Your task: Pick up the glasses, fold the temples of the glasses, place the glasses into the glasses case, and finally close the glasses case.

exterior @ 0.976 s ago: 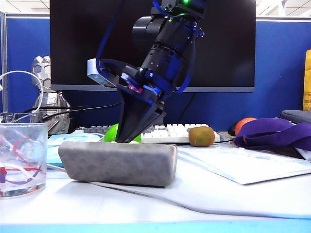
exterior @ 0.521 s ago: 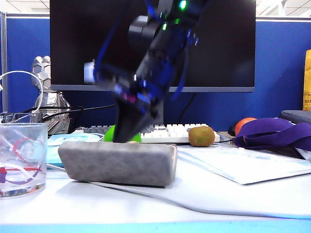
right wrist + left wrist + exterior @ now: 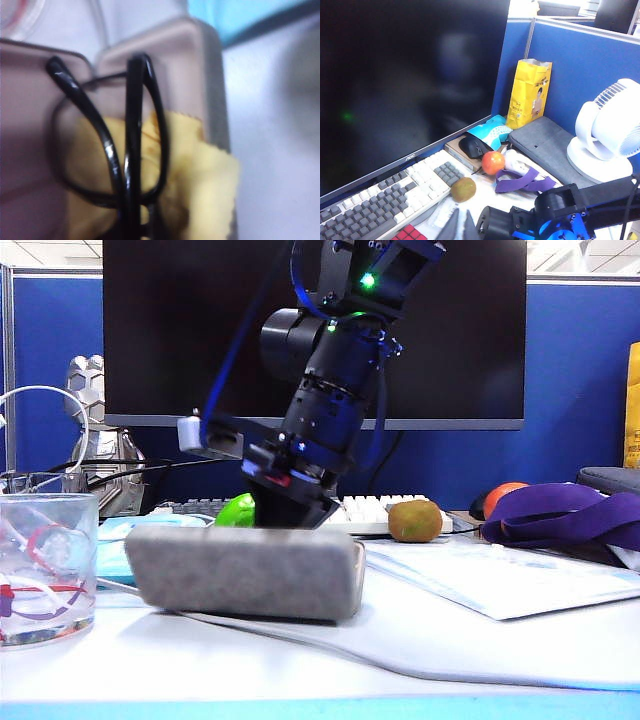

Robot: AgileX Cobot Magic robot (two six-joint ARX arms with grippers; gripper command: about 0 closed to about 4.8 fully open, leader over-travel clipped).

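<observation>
The grey glasses case (image 3: 245,570) lies on the white table, nearest the camera. My right arm (image 3: 320,410) reaches down behind its near wall, which hides the fingers. In the right wrist view the black glasses (image 3: 132,150) fill the picture. Their temples are folded across the lenses, above the case's tan lining (image 3: 170,65) and a yellow cloth (image 3: 200,175). The right gripper (image 3: 137,232) is a dark blur closed round the bottom of the frame. The left gripper (image 3: 461,227) hangs high over the desk, its fingers a narrow gap apart with nothing between them.
A glass beaker (image 3: 45,565) with cables stands left of the case. Behind the case are a green fruit (image 3: 237,510), a keyboard (image 3: 370,510) and a kiwi (image 3: 414,520). A purple strap (image 3: 560,515) and papers (image 3: 500,575) lie to the right. A monitor (image 3: 450,330) fills the back.
The right gripper has sunk from just above the case to behind its near wall, and its wrist has turned. The case has shifted slightly.
</observation>
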